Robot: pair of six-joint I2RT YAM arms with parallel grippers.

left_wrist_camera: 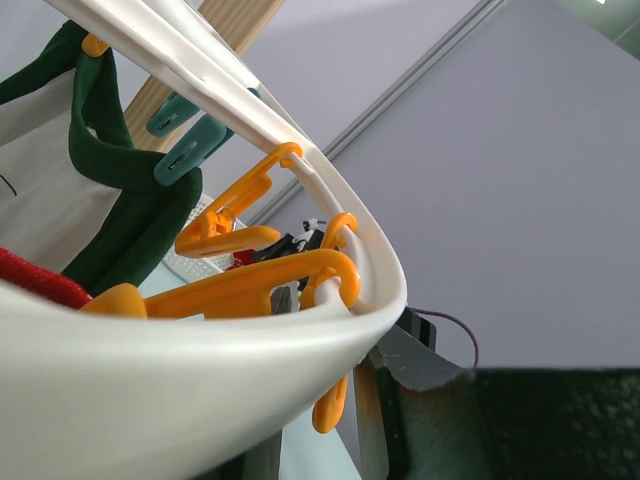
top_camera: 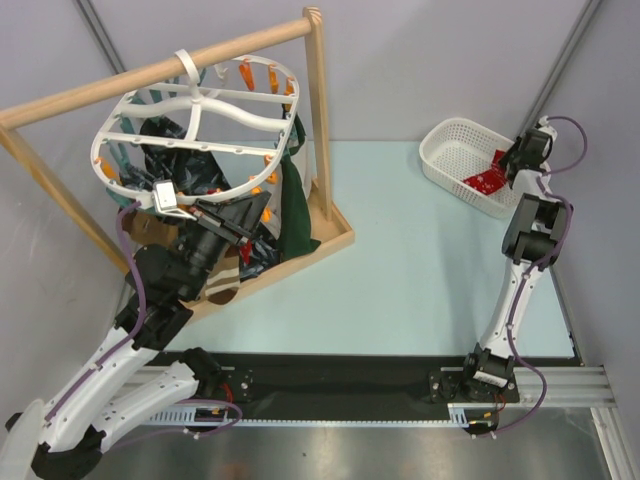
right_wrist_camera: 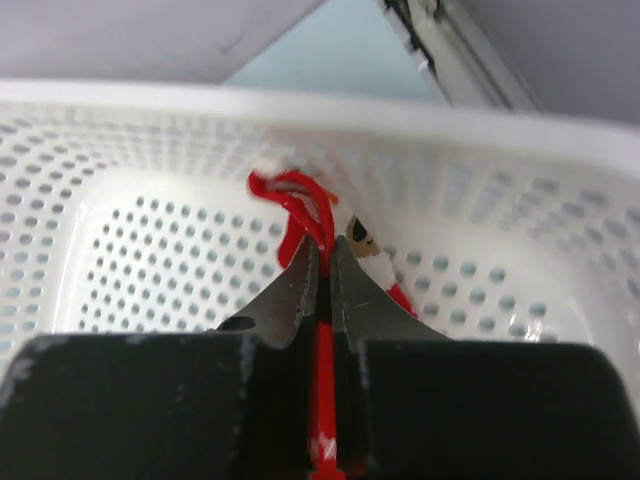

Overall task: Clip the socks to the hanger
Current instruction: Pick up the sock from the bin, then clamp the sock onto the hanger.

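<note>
The white oval hanger (top_camera: 195, 105) hangs from the wooden pole, with orange clips (left_wrist_camera: 250, 285) and teal clips (left_wrist_camera: 185, 140) on it. A dark green sock (top_camera: 296, 215) and dark patterned fabric (top_camera: 180, 165) hang from it; the green sock also shows in the left wrist view (left_wrist_camera: 110, 165). My left gripper (top_camera: 248, 213) sits at the hanger's near right rim (left_wrist_camera: 200, 370). Its fingers (left_wrist_camera: 420, 365) stand apart under the rim, with an orange clip hanging between them. My right gripper (top_camera: 506, 165) is in the basket, shut on a red sock (right_wrist_camera: 298, 205).
The white mesh basket (top_camera: 448, 132) stands at the back right, with more red fabric (top_camera: 484, 181) in it; its wall (right_wrist_camera: 150, 150) fills the right wrist view. The wooden rack (top_camera: 320, 110) has a tray base (top_camera: 335, 238). A brown striped sock (top_camera: 224, 278) hangs from the hanger over the tray.
</note>
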